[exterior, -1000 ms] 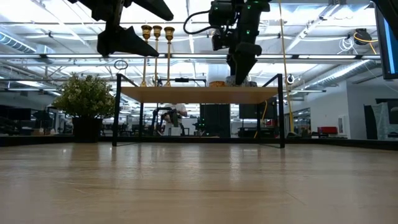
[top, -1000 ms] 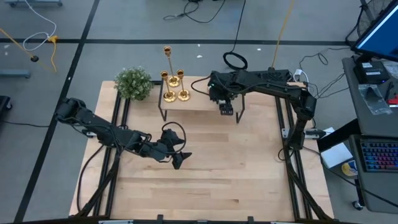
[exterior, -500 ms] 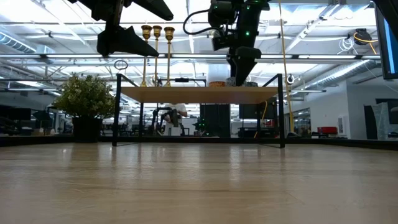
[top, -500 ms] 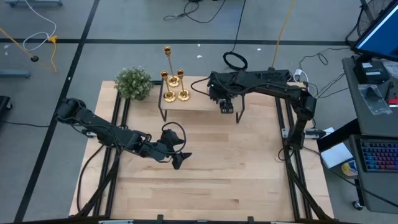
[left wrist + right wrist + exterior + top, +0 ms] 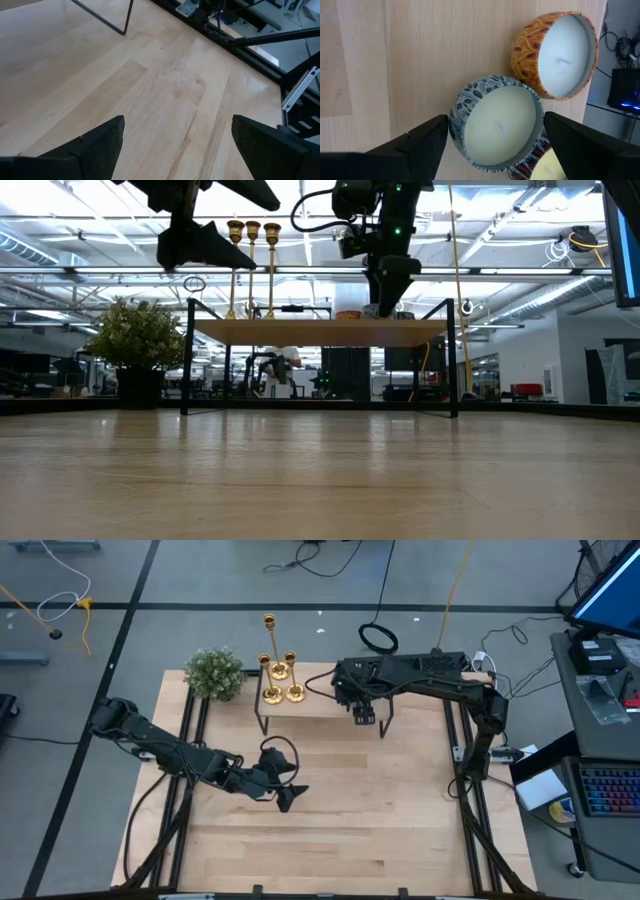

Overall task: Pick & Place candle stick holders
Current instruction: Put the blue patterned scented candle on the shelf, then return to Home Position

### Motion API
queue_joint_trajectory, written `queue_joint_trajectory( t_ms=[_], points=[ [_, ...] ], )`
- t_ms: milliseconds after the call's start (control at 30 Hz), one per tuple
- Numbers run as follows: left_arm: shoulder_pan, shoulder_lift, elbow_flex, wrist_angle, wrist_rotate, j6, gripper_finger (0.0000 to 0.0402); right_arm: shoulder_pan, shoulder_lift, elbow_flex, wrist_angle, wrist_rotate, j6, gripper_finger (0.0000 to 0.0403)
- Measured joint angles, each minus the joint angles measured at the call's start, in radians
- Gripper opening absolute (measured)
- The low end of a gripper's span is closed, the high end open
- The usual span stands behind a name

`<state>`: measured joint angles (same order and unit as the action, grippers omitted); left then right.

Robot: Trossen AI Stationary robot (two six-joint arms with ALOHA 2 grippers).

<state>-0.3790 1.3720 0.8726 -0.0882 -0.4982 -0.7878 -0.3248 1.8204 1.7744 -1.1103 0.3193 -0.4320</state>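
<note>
Three gold candle stick holders (image 5: pixel 280 675) stand upright on their round bases at the left end of a small raised wooden shelf (image 5: pixel 320 705) at the table's far side. They also show in the low view (image 5: pixel 252 265). My right gripper (image 5: pixel 362 712) is open above the shelf's right part, well to the right of the holders. In the right wrist view its fingers (image 5: pixel 492 145) stand on either side of a blue-patterned tin candle (image 5: pixel 497 125). My left gripper (image 5: pixel 285 798) is open and empty above the middle of the table (image 5: pixel 177 145).
An orange-patterned tin candle (image 5: pixel 555 55) and a third tin (image 5: pixel 540 170) sit by the blue one on the shelf. A bushy green plant (image 5: pixel 214 673) stands left of the shelf. The shelf has thin black legs (image 5: pixel 188 355). Bare wood lies in front of it.
My right arm has turned its gripper a little above the shelf, its fingers still open. The candle stick holders and my left arm have kept still.
</note>
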Motion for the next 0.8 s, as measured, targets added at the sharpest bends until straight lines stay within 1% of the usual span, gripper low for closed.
queue_joint_trajectory(
  t_ms=[233, 333, 467, 667, 733, 800],
  points=[
    [0.0, 0.0, 0.0, 0.046, 0.0, 0.051, 0.0365, 0.014, -0.022, 0.0, 0.001, 0.003, -0.003, 0.0322],
    [0.0, 0.0, 0.0, 0.046, 0.0, 0.053, 0.0365, 0.018, -0.033, -0.001, -0.007, 0.026, -0.007, 0.0322],
    [0.0, 0.0, 0.0, 0.047, 0.0, 0.053, 0.0365, 0.029, -0.061, -0.001, -0.02, 0.025, -0.007, 0.0322],
    [0.0, 0.0, 0.0, 0.048, 0.0, 0.079, 0.0365, 0.084, -0.129, -0.001, -0.03, 0.024, -0.003, 0.0322],
    [0.0, 0.0, 0.0, 0.048, 0.0, 0.086, 0.0365, 0.116, -0.171, 0.0, -0.044, 0.021, 0.002, 0.0322],
    [0.0, 0.0, 0.0, 0.048, 0.0, 0.072, 0.0365, 0.151, -0.213, -0.001, -0.058, 0.02, 0.04, 0.0322]
  ],
)
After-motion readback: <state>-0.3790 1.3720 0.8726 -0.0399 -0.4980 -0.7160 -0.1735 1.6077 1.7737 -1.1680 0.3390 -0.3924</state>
